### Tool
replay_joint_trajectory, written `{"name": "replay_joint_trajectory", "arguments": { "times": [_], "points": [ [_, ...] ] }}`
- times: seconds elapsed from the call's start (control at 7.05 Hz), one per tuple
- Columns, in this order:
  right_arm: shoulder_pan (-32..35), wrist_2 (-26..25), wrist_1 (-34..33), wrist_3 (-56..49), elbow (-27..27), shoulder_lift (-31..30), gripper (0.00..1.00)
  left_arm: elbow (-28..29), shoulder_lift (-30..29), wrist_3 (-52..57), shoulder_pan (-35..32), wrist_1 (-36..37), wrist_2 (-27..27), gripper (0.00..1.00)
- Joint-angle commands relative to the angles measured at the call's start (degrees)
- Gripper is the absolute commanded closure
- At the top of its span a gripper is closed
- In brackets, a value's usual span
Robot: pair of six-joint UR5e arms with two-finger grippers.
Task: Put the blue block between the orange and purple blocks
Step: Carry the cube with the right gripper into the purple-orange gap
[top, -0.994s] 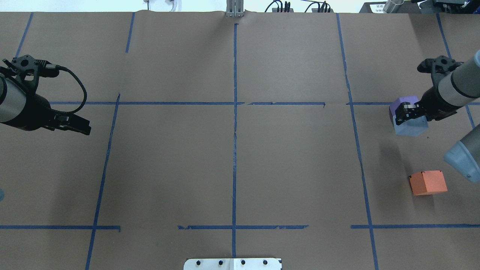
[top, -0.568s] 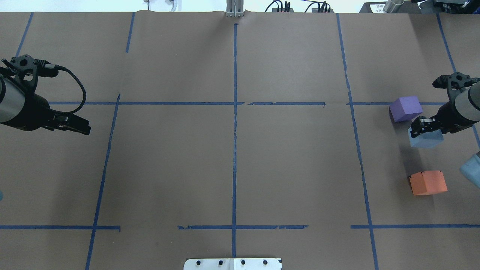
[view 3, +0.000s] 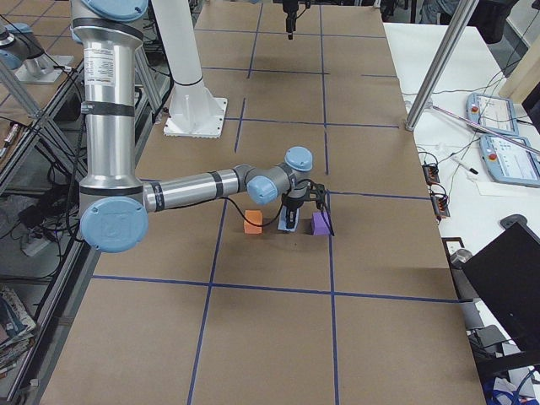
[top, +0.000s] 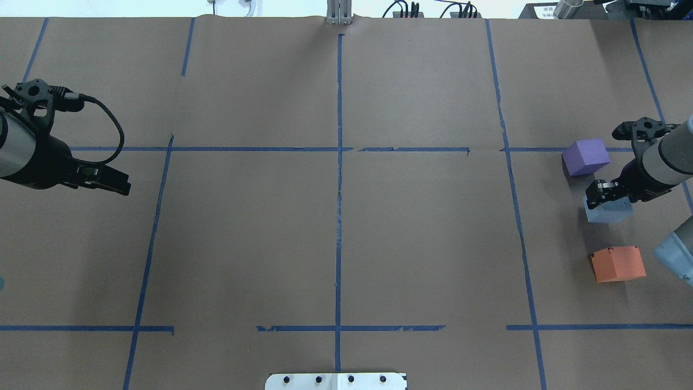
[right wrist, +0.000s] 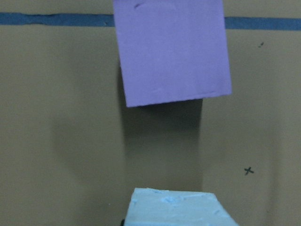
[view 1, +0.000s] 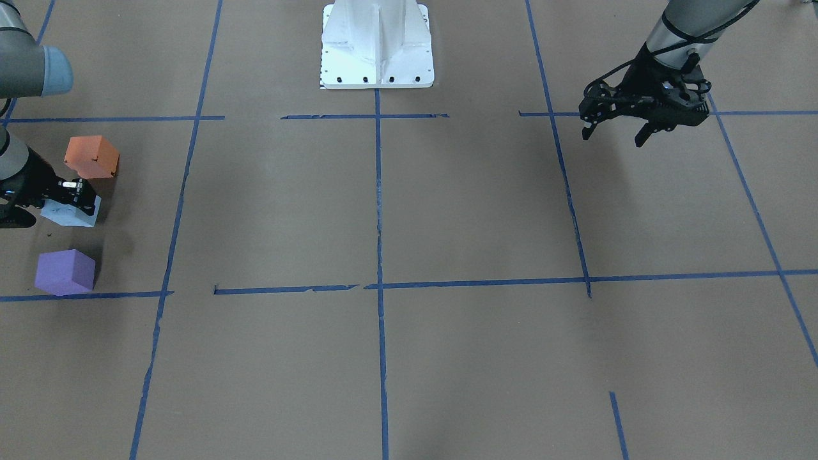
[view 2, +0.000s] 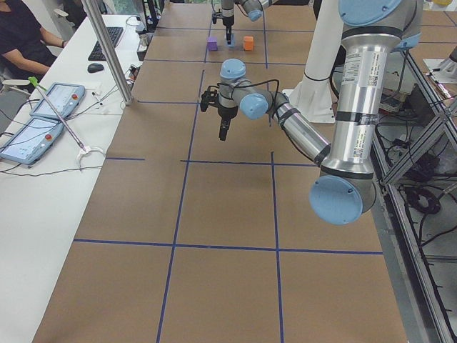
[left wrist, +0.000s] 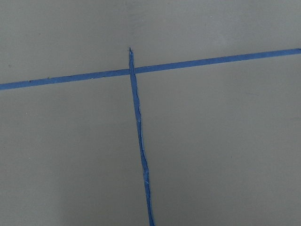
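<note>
Bench [top: 335, 216]: brown paper cover, blue tape grid.
Right arm [top: 668, 160]: reaches in over bench's right end.
Left arm [top: 21, 157]: over far left side, well apart from blocks.
Left hand [view 1: 613, 133]: fingers spread, holding nothing, above bare paper.
Right hand [top: 605, 194]: pinching blue block [top: 607, 212] from above.
Blue block: in gap between purple block [top: 586, 156] and orange block [top: 618, 264], touching neither.
Whether blue block rests on bench: cannot tell.
</note>
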Motion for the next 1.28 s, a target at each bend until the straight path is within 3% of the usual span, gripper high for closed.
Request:
{"name": "replay_joint_trajectory", "arguments": {
  "times": [0.0,1.14],
  "points": [
    [-1.47,-1.41,0.19,-0.39,-0.41,0.05,0.75,0.01,0.09,0.04,0.01,0.00,0.00,0.00],
    [-1.65,-3.26,0.80,-1.62,-0.85,1.02,0.69,0.01,-0.17,0.04,0.01,0.09,0.00,0.00]
  ]
}}
